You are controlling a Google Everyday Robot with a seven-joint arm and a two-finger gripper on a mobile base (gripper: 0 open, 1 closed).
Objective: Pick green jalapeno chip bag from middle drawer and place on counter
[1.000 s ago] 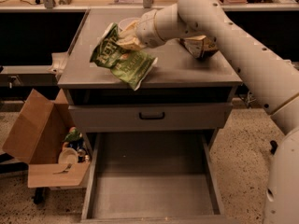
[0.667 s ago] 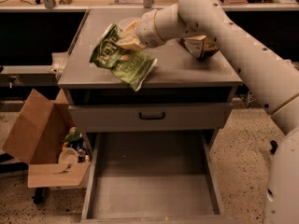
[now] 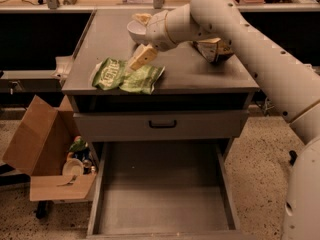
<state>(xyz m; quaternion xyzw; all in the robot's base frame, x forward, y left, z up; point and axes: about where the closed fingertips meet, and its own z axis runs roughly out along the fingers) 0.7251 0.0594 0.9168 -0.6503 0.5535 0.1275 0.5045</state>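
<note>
The green jalapeno chip bag lies flat on the front left part of the grey counter. My gripper hangs just above the bag's right half, open and holding nothing. One tan fingertip is close over the bag's top edge; the other is up near the bowl. The middle drawer is pulled out below, and its grey floor is bare.
A white bowl stands behind the gripper. A yellow-tan bag lies at the counter's right. A shut drawer front with a dark loop handle is above the open drawer. An open cardboard box sits on the floor at left.
The bag was held up at a tilt in the partly closed gripper. Now it lies flat on the counter, further forward, and the fingers have opened off it.
</note>
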